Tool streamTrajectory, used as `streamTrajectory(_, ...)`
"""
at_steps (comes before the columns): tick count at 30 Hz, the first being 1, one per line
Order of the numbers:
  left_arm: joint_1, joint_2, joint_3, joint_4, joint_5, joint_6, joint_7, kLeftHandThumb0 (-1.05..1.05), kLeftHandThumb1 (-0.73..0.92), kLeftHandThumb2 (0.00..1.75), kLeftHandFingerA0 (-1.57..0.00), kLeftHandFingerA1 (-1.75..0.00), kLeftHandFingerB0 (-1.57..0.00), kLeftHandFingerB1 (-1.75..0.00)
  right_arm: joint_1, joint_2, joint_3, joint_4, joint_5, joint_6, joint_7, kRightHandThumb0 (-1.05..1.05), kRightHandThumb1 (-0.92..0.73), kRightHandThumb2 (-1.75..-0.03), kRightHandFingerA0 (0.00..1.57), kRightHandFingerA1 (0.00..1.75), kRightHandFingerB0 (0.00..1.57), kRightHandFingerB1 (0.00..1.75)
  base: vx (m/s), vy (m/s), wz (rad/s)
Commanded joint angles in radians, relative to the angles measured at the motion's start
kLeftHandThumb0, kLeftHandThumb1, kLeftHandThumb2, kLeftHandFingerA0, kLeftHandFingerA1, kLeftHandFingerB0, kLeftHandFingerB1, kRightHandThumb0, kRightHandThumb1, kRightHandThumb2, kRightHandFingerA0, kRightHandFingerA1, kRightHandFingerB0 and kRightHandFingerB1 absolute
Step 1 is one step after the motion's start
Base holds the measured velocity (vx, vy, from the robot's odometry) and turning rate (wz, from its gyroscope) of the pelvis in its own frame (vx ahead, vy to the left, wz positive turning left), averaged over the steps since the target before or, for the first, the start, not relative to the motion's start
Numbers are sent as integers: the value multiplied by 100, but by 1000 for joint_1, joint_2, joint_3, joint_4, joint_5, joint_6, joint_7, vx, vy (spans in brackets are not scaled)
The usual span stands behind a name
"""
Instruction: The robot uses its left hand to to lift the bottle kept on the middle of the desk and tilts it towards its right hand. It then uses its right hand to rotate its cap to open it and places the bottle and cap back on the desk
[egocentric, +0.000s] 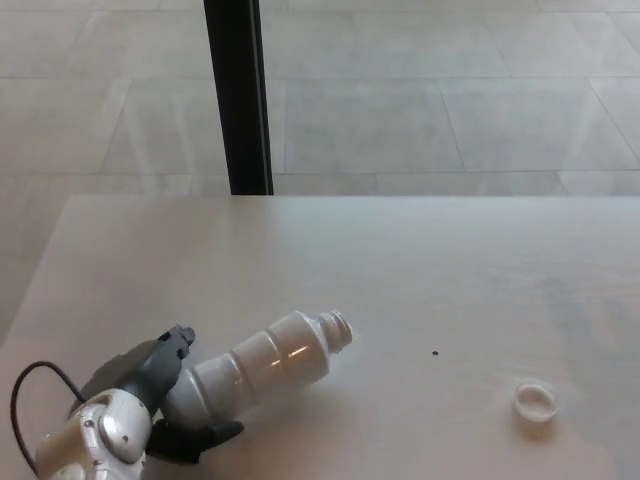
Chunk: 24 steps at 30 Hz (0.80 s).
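The white ribbed bottle (255, 365) has no cap on and is tilted, its open neck pointing up and to the right, its base at the lower left. My left hand (150, 400) is shut on the bottle's lower part near the desk's front left, with the silver wrist and a black cable below it. The white cap (533, 400) lies by itself on the desk at the lower right. My right hand does not show.
The pale desk (400, 260) fills the lower half of the head view, its far edge running across the middle. A black post (238, 95) stands behind it over a tiled floor. A small dark speck (435, 352) sits on the desk.
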Motion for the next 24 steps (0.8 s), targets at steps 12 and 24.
streamTrajectory(12,-45,-237,811,-279,-667,-187,-65,-95,66,102,0,-27,0,-5,44,-30,-128,85,125,-42,17,-105,-63,-91,0,18,3,18,0,0,0)
streamTrajectory(24,230,-132,1592,33,-1128,-175,-132,-93,74,64,0,-70,0,-80,55,-36,-495,471,357,-151,-67,-100,-60,-95,0,36,1,36,0,0,0)
